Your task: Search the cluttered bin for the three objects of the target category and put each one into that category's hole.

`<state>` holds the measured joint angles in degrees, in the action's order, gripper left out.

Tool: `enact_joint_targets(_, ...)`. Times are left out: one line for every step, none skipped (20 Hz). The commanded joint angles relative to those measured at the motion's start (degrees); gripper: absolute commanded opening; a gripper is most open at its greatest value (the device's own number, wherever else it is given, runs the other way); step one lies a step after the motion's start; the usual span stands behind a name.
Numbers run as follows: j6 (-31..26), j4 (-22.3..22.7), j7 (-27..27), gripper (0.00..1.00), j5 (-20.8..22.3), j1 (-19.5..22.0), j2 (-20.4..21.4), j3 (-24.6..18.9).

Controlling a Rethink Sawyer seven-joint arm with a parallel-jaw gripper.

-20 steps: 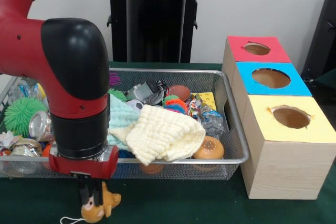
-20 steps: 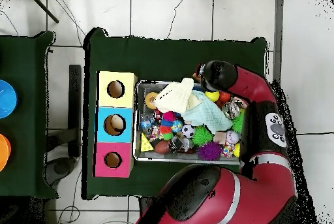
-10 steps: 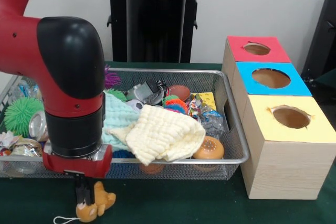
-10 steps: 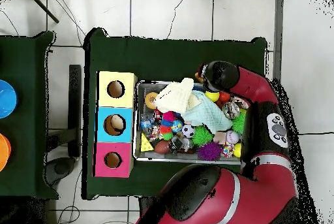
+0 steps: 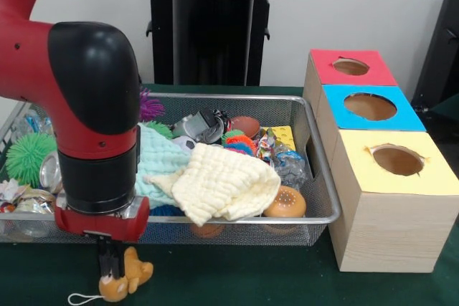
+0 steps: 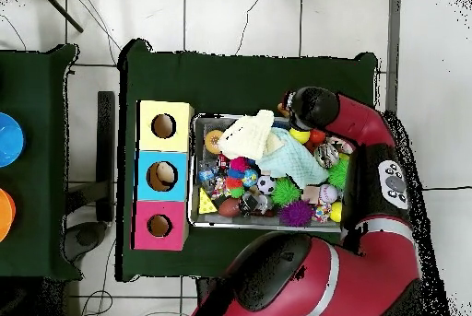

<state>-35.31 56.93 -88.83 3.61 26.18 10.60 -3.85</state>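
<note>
The bin [image 5: 237, 218] of silver wire mesh is full of toys and cloths; it also shows in the overhead view [image 6: 194, 176]. My gripper [image 5: 109, 266] hangs outside the bin's near rim, low over the green table. It is shut on a small orange plush toy [image 5: 128, 279] with a white string loop. In the overhead view my black wrist [image 6: 312, 107] hides the gripper. The red-topped box's hole [image 5: 351, 67] is at the far right, farthest from the camera; it also shows in the overhead view [image 6: 159, 226].
A blue-topped box [image 5: 409, 114] and a yellow-topped box [image 5: 430, 177] stand in line with the red one. A pale yellow cloth [image 5: 226, 180] and a mint cloth [image 5: 161, 163] cover the bin's middle. A burger toy [image 5: 285, 202], green spiky ball [image 5: 29, 155] and can [image 5: 51, 171] lie in it.
My arm has moved a little to the left in the front view, carrying the orange plush toy with it along the bin's near side.
</note>
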Motion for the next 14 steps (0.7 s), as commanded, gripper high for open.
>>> enact_joint_targets(-1.32, 1.21, -3.72, 0.0, 2.41, -0.67, -0.25, 0.09)
enact_joint_targets(-2.25, 1.19, -3.55, 0.0, 2.33, -0.78, 0.42, 0.27)
enact_joint_targets(-2.9, 1.32, -3.49, 0.0, 2.2, -0.8, 0.85, 0.33)
enact_joint_targets(-3.74, 1.58, -3.49, 0.0, 2.1, -0.91, 1.61, 0.59)
enact_joint_targets(-4.0, 1.62, -3.44, 0.0, 2.04, -0.96, 1.86, 0.61)
enact_joint_targets(-4.26, 1.67, -3.38, 0.0, 1.98, -1.01, 2.11, 0.64)
enact_joint_targets(-5.59, 1.41, -3.04, 0.0, 1.74, -1.03, 3.18, 0.78)
enact_joint_targets(-6.35, 1.18, -2.72, 0.0, 1.54, -0.97, 3.66, 0.76)
enact_joint_targets(-6.24, 1.94, -2.71, 0.0, 1.45, -0.95, 4.4, 0.83)
enact_joint_targets(-6.55, 1.94, -2.33, 0.0, 1.41, -0.9, 4.93, 0.82)
enact_joint_targets(-5.98, 3.0, -2.21, 0.0, 1.46, -0.85, 5.73, 0.78)
enact_joint_targets(-6.72, 3.2, -2.06, 0.0, 1.36, -0.85, 6.24, 0.88)
enact_joint_targets(-6.38, 3.88, -1.9, 0.0, 1.42, -0.76, 6.67, 0.81)
enact_joint_targets(-6.47, 4.05, -1.84, 0.0, 1.4, -0.69, 6.8, 0.78)
